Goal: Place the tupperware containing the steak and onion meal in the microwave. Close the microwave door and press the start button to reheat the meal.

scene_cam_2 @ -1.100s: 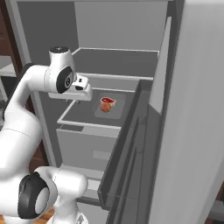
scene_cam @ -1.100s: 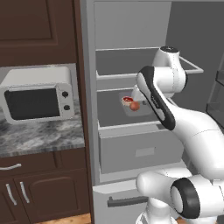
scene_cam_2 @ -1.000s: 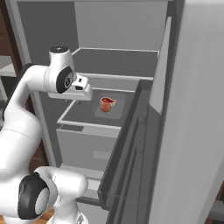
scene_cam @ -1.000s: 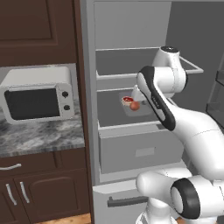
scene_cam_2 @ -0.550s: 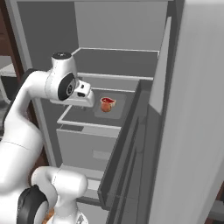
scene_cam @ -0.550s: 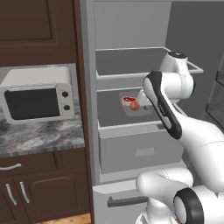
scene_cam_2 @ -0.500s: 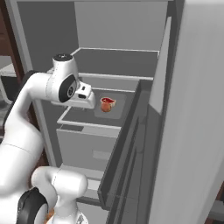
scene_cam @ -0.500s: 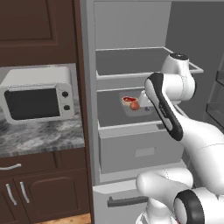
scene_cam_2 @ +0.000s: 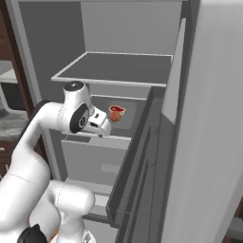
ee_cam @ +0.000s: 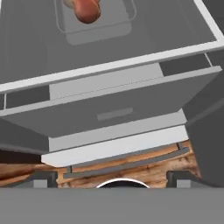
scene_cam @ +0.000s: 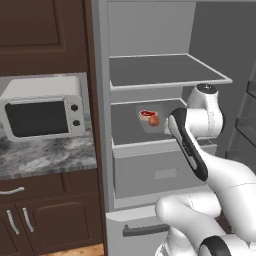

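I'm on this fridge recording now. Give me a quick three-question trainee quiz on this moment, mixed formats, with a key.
1. True or false: the tupperware with the steak and onion sits on the fridge's middle shelf.
2. Multiple choice: what stands on the counter left of the fridge? A) a kettle B) a white microwave with two knobs C) a toaster
3. Fill in: in the hand view the end effector has its fingertips set wide apart, so it is ____ and holds nothing.

Key: 1 true; 2 B; 3 open
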### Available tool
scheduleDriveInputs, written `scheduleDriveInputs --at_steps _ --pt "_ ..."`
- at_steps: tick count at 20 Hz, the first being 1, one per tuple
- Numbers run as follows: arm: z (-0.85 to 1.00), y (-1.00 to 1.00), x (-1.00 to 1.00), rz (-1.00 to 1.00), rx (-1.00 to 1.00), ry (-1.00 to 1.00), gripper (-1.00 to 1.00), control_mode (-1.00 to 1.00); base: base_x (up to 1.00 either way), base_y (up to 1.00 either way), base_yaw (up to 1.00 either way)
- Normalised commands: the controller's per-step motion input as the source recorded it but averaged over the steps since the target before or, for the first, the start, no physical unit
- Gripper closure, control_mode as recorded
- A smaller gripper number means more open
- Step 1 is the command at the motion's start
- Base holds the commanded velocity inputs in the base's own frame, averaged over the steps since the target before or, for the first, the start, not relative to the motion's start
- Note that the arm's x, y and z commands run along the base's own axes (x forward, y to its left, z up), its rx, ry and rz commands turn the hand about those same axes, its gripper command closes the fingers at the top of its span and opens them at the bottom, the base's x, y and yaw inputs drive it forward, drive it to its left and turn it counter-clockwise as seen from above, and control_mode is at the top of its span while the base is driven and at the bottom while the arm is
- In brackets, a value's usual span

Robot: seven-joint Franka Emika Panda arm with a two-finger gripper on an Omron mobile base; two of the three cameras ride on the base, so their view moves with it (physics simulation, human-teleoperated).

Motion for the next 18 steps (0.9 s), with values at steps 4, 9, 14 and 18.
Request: scheduleDriveInputs --at_steps 4,9,14,18 --pt "-0.29 -0.03 0.36 -0.3 0.0 -0.08 -1.0 -1.0 0.0 0.0 0.0" --pt "0.0 -0.01 0.48 -0.22 0.01 0.0 -1.0 -1.0 0.0 0.0 0.0" --pt "0.02 -0.02 0.41 -0.09 0.09 -0.02 -1.0 -1.0 0.0 0.0 0.0" --pt "0.0 -0.16 0.38 -0.05 0.13 0.0 -1.0 -1.0 0.0 0.0 0.0"
